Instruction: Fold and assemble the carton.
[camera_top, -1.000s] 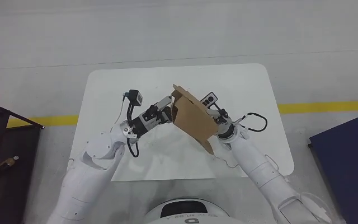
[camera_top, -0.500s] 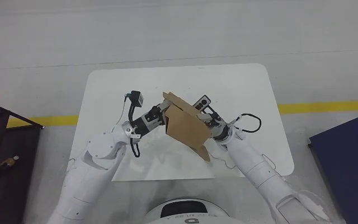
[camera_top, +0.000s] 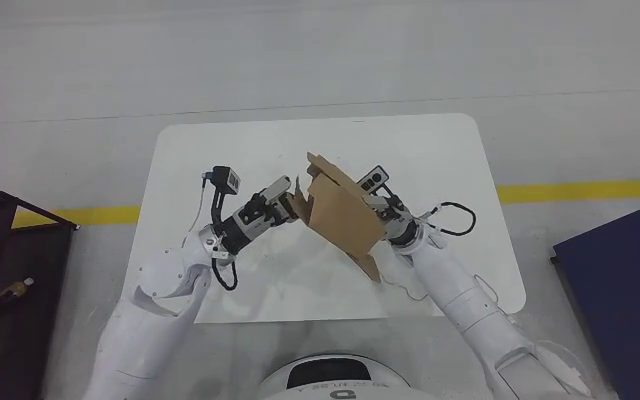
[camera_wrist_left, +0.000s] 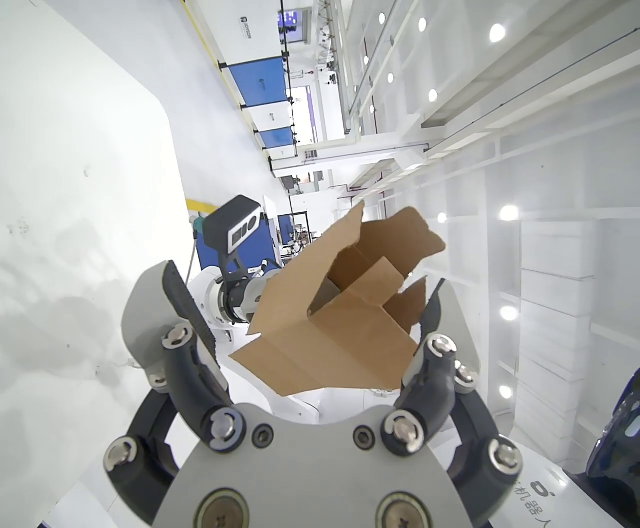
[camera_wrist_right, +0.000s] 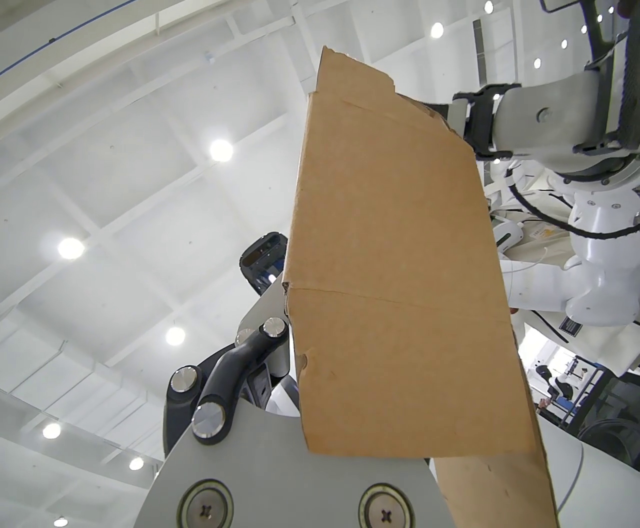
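The white counter (camera_top: 440, 160) has rounded corners and stands on a pale floor crossed by a yellow line (camera_top: 570, 190).

Above the middle of the counter a plain brown cardboard carton (camera_top: 345, 212) is held up off the surface and tilted, one long panel facing upward. It is partly formed. In the left wrist view its open end faces the camera, with ragged-edged flaps standing outward around the mouth. Two inner flaps are folded part of the way in over a brown interior. In the right wrist view a broad flat panel shows, with a crease running across it and a torn upper corner.

The right gripper (camera_top: 380, 212) sits against the carton's side nearer the right arm and clamps it, bearing it in the air. The panel covers most of the gripper in its own wrist view.

The left gripper (camera_wrist_left: 302, 287) is spread wide just beside the carton's open end. Its ribbed fingers (camera_wrist_left: 175, 300) stand to either side of the flaps, gripping nothing.
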